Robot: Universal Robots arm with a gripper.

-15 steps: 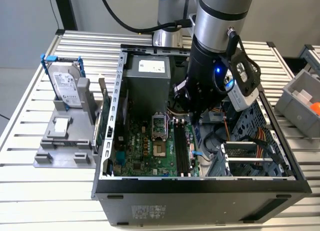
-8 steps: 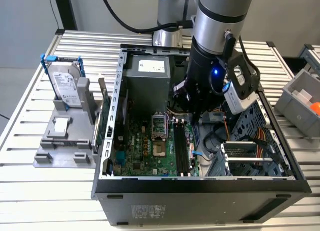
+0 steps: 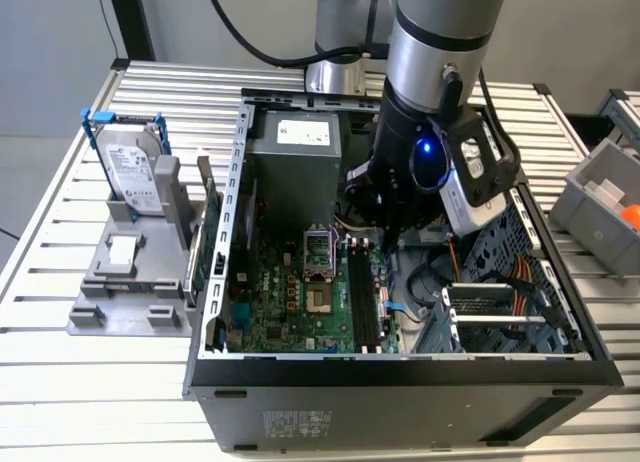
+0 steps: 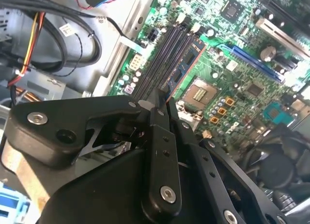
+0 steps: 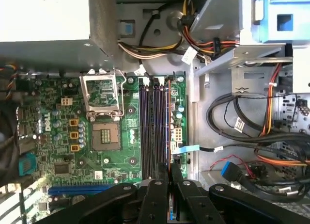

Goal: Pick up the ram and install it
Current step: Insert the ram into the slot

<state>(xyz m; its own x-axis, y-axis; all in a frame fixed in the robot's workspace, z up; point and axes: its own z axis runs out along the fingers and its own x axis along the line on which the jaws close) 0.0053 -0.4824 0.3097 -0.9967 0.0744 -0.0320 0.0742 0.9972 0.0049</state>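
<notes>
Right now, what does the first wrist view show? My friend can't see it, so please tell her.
The robot's black gripper holds a thin memory stick on edge, its jaws closed on it, right over the long black slots of a green computer board. Beside the slots sits an open square chip socket, and bundles of coloured wires fill the metal case.

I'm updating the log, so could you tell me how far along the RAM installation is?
Picked up: the gripper is shut on the ram, whose thin edge shows between the fingertips in both wrist views. In hand: it hangs inside the open case, lined up along the black memory slots on the motherboard. Left: whether it is seated cannot be told.
</notes>
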